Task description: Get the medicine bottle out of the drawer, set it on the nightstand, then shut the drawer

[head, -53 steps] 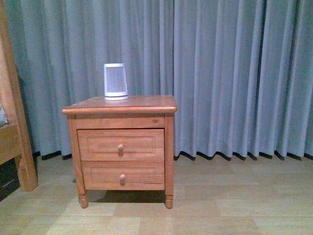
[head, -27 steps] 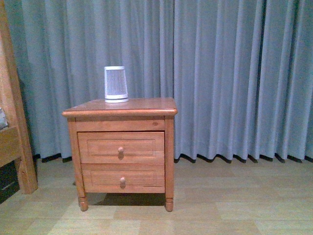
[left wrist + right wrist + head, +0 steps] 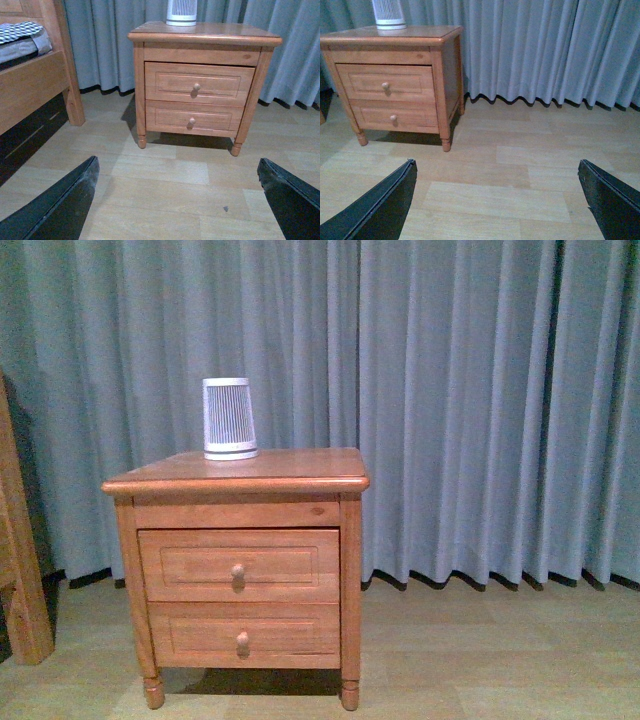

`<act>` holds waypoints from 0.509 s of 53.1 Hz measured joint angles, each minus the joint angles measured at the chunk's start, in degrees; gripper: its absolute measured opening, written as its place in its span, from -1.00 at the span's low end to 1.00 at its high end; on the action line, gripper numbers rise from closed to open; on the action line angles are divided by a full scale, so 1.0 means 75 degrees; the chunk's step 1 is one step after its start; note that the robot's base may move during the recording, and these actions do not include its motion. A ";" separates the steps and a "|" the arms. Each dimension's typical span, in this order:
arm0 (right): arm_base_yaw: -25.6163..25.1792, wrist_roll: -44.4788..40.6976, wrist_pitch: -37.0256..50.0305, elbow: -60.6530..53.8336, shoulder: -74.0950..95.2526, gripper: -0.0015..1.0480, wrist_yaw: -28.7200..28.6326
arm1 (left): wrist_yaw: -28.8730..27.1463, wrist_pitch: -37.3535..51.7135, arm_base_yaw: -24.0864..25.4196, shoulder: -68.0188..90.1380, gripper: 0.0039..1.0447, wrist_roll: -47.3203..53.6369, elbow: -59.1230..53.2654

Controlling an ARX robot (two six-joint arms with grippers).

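Observation:
The reddish-brown nightstand stands against the curtain, well ahead of both arms. Its upper drawer is shut flush, round knob in the middle; the same drawer shows in both wrist views. The medicine bottle is out of view. My left gripper is open over bare floor, some way short of the nightstand, with nothing between its black fingers. My right gripper is open too, over the floor to the right of the nightstand, fingers wide apart. Neither arm shows in the front view.
A white ribbed tapered device stands on the nightstand's top near its back left. The lower drawer is shut. A wooden bed frame post and bed lie to the left. Grey-blue curtains hang behind; pale wood floor lies in front.
In the front view the nightstand has grown larger and shifted lower and leftward, and the bed post has slid toward the left edge. The drawers stay shut.

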 joint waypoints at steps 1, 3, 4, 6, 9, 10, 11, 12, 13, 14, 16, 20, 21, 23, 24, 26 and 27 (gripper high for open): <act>0.0000 0.0000 -0.0003 0.0003 0.0003 0.87 0.0000 | 0.0000 0.0000 0.0000 0.0000 0.88 0.0000 0.0000; 0.0000 0.0000 -0.0003 0.0003 0.0003 0.87 0.0000 | -0.0003 0.0000 0.0000 0.0000 0.88 0.0000 0.0000; 0.0000 0.0000 -0.0003 0.0003 0.0000 0.87 0.0000 | -0.0003 0.0000 0.0000 0.0000 0.88 0.0000 0.0000; 0.0000 0.0000 0.0000 0.0003 0.0000 0.87 0.0000 | 0.0000 0.0000 0.0000 0.0000 0.88 0.0000 0.0000; 0.0000 0.0000 -0.0003 0.0000 0.0003 0.87 0.0000 | 0.0000 0.0000 0.0000 0.0000 0.88 0.0000 0.0000; 0.0000 0.0000 -0.0003 0.0003 -0.0003 0.87 0.0000 | 0.0000 0.0000 0.0000 0.0000 0.88 0.0000 0.0000; 0.0000 0.0000 0.0000 0.0003 -0.0003 0.87 0.0000 | 0.0000 0.0000 0.0000 0.0003 0.88 0.0000 0.0000; 0.0000 0.0000 -0.0003 0.0003 0.0000 0.87 0.0000 | 0.0000 0.0000 0.0000 0.0000 0.88 0.0000 0.0000; 0.0000 0.0000 0.0000 0.0003 0.0000 0.87 0.0000 | 0.0000 0.0000 0.0000 0.0000 0.88 0.0000 0.0000; 0.0000 0.0000 0.0000 0.0003 0.0000 0.87 0.0000 | -0.0003 0.0000 0.0000 0.0000 0.88 0.0000 0.0000; 0.0000 0.0000 0.0000 0.0000 0.0000 0.87 -0.0003 | 0.0000 0.0000 0.0000 0.0000 0.88 0.0000 0.0000; 0.0000 0.0000 -0.0003 0.0000 0.0000 0.87 0.0000 | 0.0000 0.0000 0.0000 0.0000 0.88 0.0000 0.0000; 0.0000 0.0000 -0.0003 0.0003 0.0000 0.87 0.0000 | 0.0000 0.0000 0.0000 0.0000 0.88 0.0000 0.0000; 0.0000 0.0000 -0.0003 0.0003 0.0000 0.87 0.0000 | -0.0003 0.0000 0.0000 0.0000 0.88 0.0000 0.0000; 0.0000 0.0000 0.0000 0.0003 0.0000 0.87 0.0000 | 0.0000 0.0000 0.0000 0.0000 0.88 0.0000 0.0000; 0.0000 0.0000 0.0000 0.0003 0.0000 0.87 -0.0003 | -0.0003 0.0000 0.0000 0.0000 0.88 0.0000 0.0000; 0.0000 0.0000 0.0000 0.0000 0.0000 0.87 0.0000 | -0.0003 0.0000 0.0000 0.0000 0.88 0.0000 0.0000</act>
